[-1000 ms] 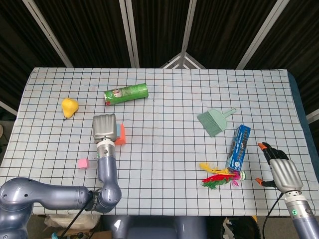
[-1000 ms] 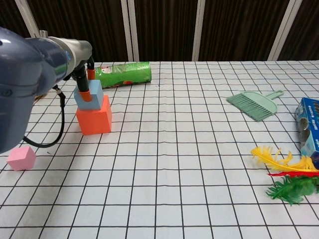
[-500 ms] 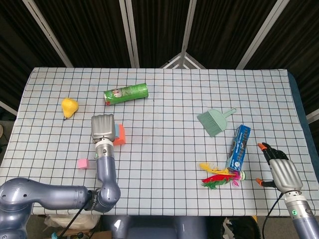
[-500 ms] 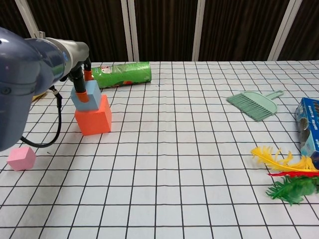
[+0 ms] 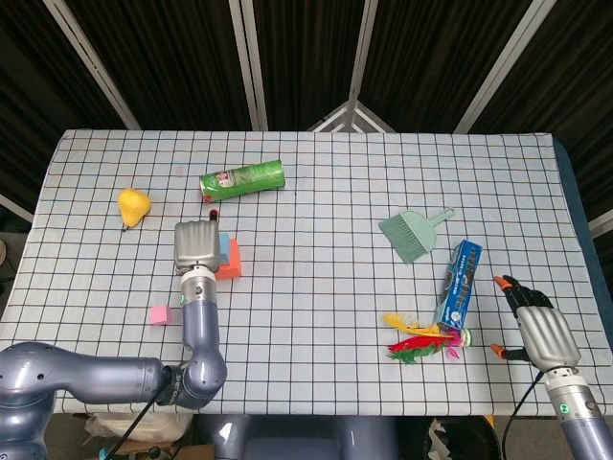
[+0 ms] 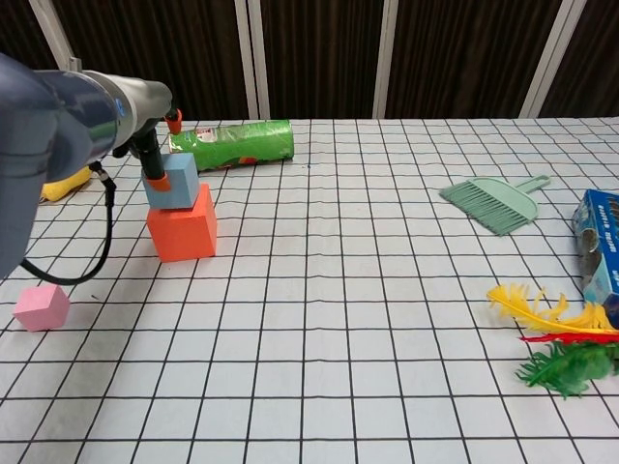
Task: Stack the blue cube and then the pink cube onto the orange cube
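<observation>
Near the counter's left edge the blue cube (image 6: pixel 172 181) sits on the orange cube (image 6: pixel 182 224) with the left hand (image 5: pixel 196 246) apparently loosening around it, so the next move is letting go and withdrawing from the stack.

From overhead, the grey left hand (image 5: pixel 197 249) covers most of the small blue cube (image 5: pixel 222 248) and part of the orange cube (image 5: pixel 232 260) at its 3 o'clock. In the chest view the blue cardboard box (image 6: pixel 600 242) is cut off by the right edge, and whether the hand's orange-tipped finger (image 6: pixel 158 180) touches the blue cube cannot be told.
</observation>
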You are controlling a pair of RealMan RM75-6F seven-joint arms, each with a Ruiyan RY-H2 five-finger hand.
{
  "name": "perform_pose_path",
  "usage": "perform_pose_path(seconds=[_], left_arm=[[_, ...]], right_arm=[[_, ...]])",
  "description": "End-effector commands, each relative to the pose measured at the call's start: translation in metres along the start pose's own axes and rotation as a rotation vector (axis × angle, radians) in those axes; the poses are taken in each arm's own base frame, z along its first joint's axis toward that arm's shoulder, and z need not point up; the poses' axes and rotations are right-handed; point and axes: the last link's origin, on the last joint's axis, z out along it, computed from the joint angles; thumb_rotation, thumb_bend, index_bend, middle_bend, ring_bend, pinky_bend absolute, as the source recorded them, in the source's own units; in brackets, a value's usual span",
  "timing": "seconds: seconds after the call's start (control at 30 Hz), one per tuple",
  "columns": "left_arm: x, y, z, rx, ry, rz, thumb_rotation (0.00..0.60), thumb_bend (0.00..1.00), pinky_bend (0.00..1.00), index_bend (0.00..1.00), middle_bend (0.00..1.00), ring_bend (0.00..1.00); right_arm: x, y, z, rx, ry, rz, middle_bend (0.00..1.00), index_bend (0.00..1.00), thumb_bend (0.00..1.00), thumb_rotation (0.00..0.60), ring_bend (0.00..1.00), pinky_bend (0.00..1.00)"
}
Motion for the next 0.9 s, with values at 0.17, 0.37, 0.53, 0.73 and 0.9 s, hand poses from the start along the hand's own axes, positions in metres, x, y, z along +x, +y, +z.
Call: perform_pose_path(seconds=[0.17,0.37,0.53,0.73,0.9], left_arm=[[0.033,-0.022,-0.025,-0.06,0.086,-0.054,0.6,0.3,0.7,0.2,0.95,0.77],[0.06,-0.08,-0.061,-0.057,0.152,-0.03,0.6,0.3,0.7,0.22,0.95,0.76],[0.059,-0.129,-0.079,-0.043,0.124,-0.021,0.6,0.3,0.7,0.23,0.95,0.76],[0.029,-0.176,-0.084,-0.078,0.058,-0.074,0.6,0.3,0.7,0.25,0.95,0.76],[-0.004,-0.204,-0.097,-0.131,-0.032,-0.081,0.6,0.3,0.7,0.27,0.95,0.76]], right_arm=[[0.0,0.0,0.0,-0.002,-0.003,-0.003,0.09,0.02,0.19,0.6,0.16,0.15],[-0.004,-0.006,0.0,0.007,-0.023,-0.015,0.09,0.02,0.19,0.6,0.16,0.15],[-0.003,-0.009,-0.001,0.004,-0.019,-0.019,0.09,0.02,0.19,0.6,0.16,0.15],[-0.001,-0.007,-0.002,-0.004,-0.009,-0.014,0.09,0.02,0.19,0.6,0.16,0.15],[-0.001,-0.007,-0.003,0.004,-0.009,-0.012,0.09,0.02,0.19,0.6,0.16,0.15]])
